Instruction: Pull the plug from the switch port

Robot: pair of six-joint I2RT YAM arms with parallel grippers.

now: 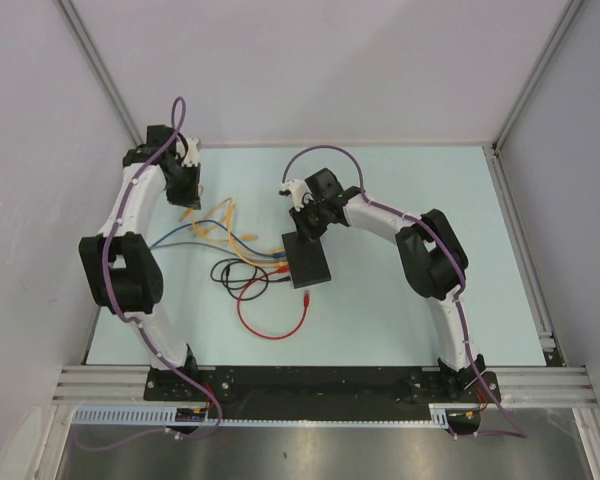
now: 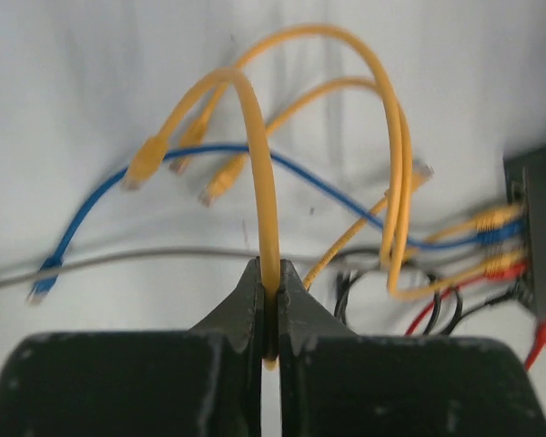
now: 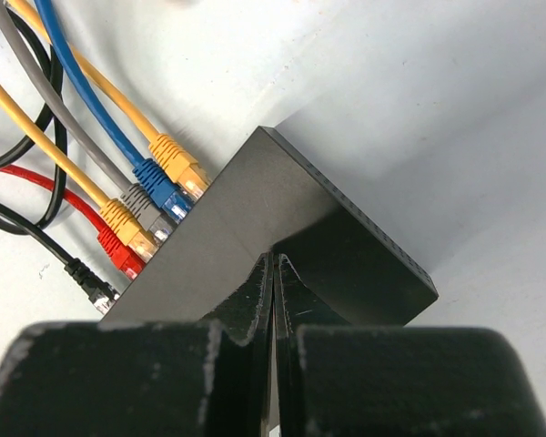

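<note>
Near the middle of the desk lay the black network switch, flat, with its switch ports in the edge facing the left arm. Plugged along that edge sat a row: a yellow plug, a blue plug, a grey plug, a second yellow plug and a red plug. A black plug met the edge last; whether it was fully seated could not be told.

On top of the switch, at its far end, the right arm pressed the right jaws, closed together on nothing, tips touching the matte lid.

Just beside the switch's near corner a loose red plug ended a red cable that looped toward the arm bases. A black cable coiled beside the ported edge.

Well away from the switch, beyond the tangle on the ported side, the left jaws were clamped on a yellow cable, which arched up from them and came down at a loose yellow plug. A blue cable and a grey cable trailed across the desk behind it.
</note>
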